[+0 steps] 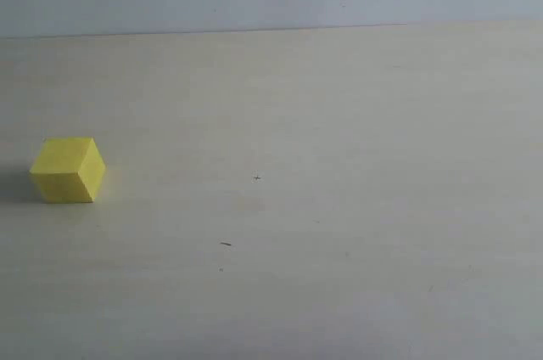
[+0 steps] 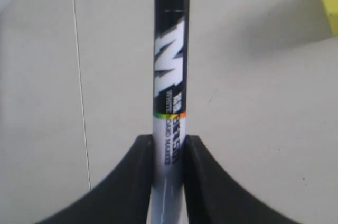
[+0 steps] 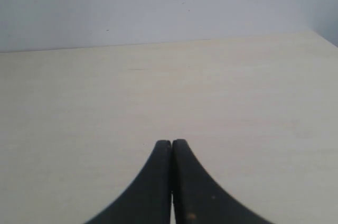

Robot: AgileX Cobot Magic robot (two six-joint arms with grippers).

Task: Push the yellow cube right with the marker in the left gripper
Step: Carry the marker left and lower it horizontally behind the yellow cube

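marker (image 2: 169, 76): pinched at its white barrel in the left gripper (image 2: 169, 142); fingers (image 2: 138, 171) closed on it from both sides.
marker axis: long axis runs straight out from between the fingers, in line with them; black printed section and black end point away from the wrist, over the table (image 1: 339, 207).
yellow cube (image 1: 68, 171): on the table, far left in the exterior view, one flat side toward the camera; off to one side of the marker's far part, apart from it.
right gripper (image 3: 171, 143): fingers pressed together, above the table.
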